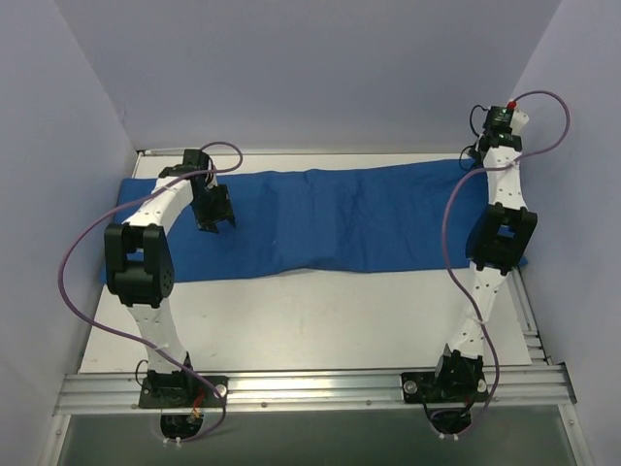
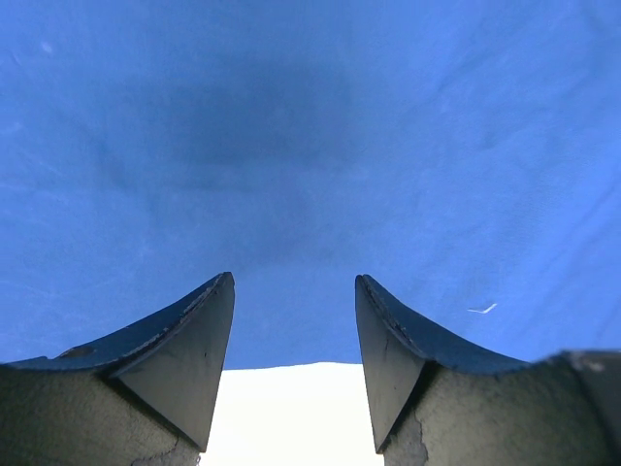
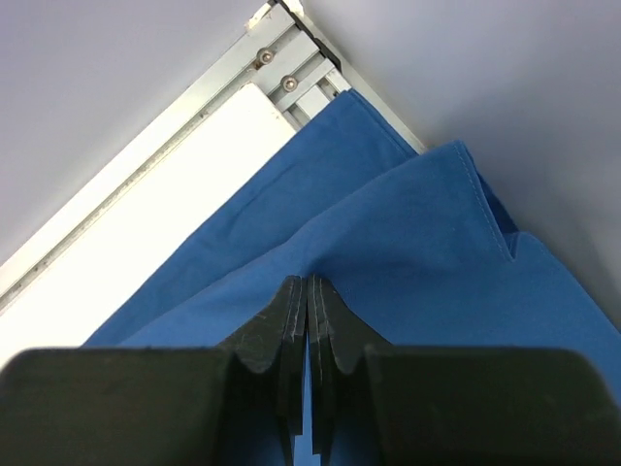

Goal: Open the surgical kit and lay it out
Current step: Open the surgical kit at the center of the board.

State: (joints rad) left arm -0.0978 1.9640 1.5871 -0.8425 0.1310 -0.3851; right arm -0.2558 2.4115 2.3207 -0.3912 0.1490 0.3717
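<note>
Cloth wrap [image 1: 330, 218] right end hidden behind right arm [image 1: 500, 233].

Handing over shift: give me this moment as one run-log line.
blue cloth: strip across table | left gripper: open, above its left end | right gripper: shut on a fold, far-right corner

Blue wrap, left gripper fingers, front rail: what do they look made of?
Blue wrap: woven cloth, matte, going by its soft wrinkles and the folded hem seen in the right wrist view.
Left gripper fingers: likely hard plastic, dark and dull, with scuffed faces; could be coated metal.
Front rail: looks like bare aluminium extrusion, silvery with long slots.
</note>
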